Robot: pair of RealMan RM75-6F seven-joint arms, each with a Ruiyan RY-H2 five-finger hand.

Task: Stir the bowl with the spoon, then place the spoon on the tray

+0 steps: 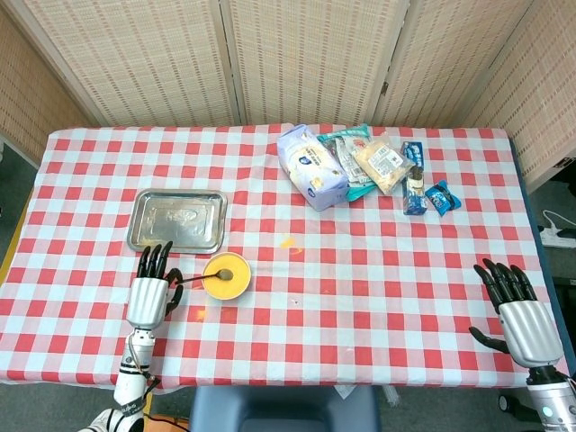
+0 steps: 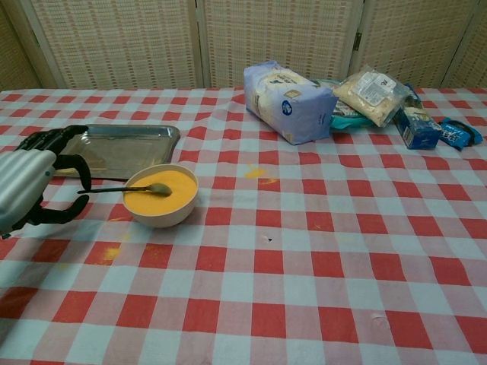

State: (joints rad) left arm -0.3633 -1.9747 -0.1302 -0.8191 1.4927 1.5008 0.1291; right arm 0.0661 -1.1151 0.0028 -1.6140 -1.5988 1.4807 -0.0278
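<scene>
Spoon: bowl end resting in the yellow-filled bowl, handle jutting over the rim toward the left hand, which holds nothing, fingers spread. Tray just behind the bowl. Right hand released, at the table's near right edge.

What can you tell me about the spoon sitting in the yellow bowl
The spoon looks like dull metal, slim and one-piece. Its scoop rests on the yellow contents of the bowl, and its thin handle lies over the rim, nearly level, pointing toward the left hand. The hand's fingers are apart beside the handle tip; no grip shows.
</scene>
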